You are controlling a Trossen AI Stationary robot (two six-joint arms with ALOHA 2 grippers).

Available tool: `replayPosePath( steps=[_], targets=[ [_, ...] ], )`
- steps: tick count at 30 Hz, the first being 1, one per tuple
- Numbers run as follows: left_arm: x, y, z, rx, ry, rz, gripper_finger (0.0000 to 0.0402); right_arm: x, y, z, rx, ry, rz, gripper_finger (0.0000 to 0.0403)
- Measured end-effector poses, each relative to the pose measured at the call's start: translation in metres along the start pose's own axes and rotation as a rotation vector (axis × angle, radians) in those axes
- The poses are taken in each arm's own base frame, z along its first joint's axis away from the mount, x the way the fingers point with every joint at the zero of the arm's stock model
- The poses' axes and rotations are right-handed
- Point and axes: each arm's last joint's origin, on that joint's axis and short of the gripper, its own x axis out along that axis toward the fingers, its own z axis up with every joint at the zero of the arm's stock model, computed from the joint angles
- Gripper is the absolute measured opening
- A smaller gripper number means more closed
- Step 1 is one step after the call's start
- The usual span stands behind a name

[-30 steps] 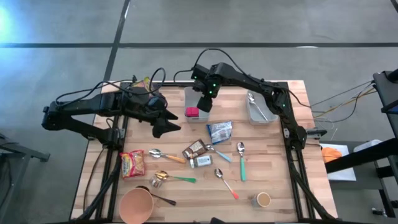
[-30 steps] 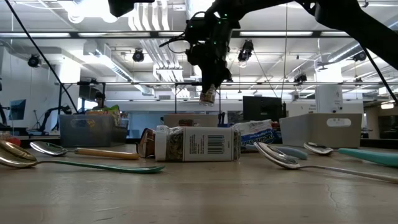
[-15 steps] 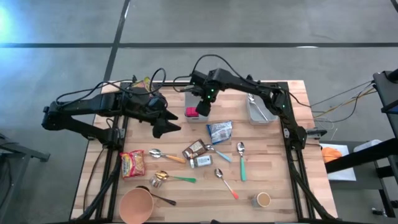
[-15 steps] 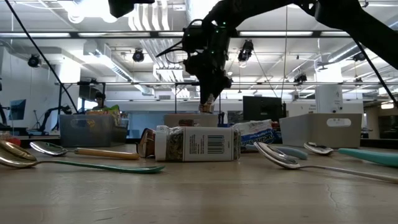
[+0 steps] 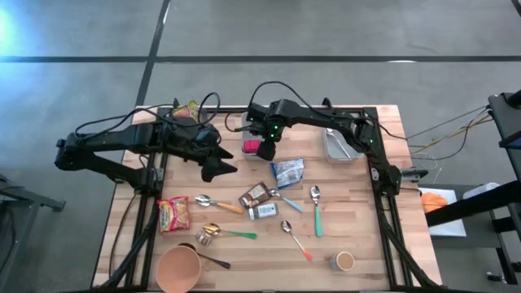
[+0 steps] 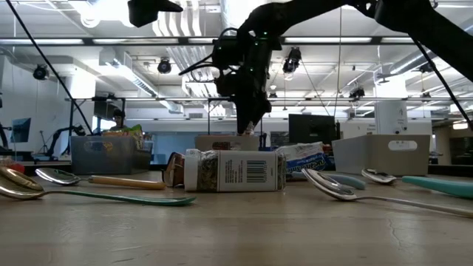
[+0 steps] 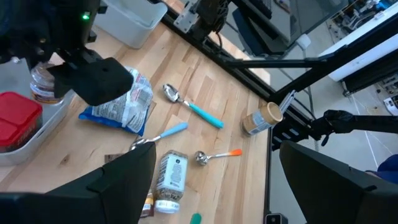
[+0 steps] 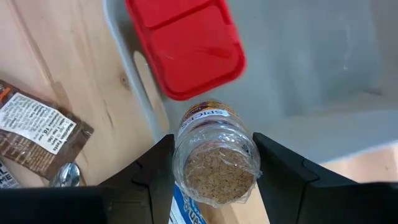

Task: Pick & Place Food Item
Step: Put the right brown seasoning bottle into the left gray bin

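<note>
Right gripper has a spice jar clamped over the grey bin, top centre of the high view; left gripper sits wide open.

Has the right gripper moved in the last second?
Yes. In the low view the right gripper, holding the spice jar, has come down toward the grey bin.

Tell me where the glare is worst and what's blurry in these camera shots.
Low view: the ceiling lights blow out to white, the arm reads as a silhouette, and the near spoon is soft. High view: a bright flare sits at the floor's left edge. Right wrist view: the spice jar in the right hand is sharp, and the red box beyond it is slightly soft.
</note>
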Motion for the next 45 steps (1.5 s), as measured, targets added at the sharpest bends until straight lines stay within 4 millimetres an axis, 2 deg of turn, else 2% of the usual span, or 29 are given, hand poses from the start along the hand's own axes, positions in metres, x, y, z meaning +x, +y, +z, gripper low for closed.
replayPosePath(
  steps=[6,19,38,45],
  targets=[
    [0.0,0.0,0.0,-0.001,-0.005,-0.003,0.0344,0.009,-0.001,0.0,-0.033,-0.022,0.001,0.0173],
    [0.0,0.0,0.0,-0.001,-0.004,-0.003,0.0344,0.032,-0.004,-0.011,-0.097,0.038,0.004,0.0173],
    [0.0,0.0,0.001,-0.009,-0.005,-0.004,0.0344,0.034,-0.003,-0.011,-0.201,0.019,0.036,0.0174],
    [0.0,-0.001,0.001,-0.012,-0.006,-0.005,0.0344,0.034,-0.003,-0.011,-0.216,0.019,0.035,0.0246]
  ],
)
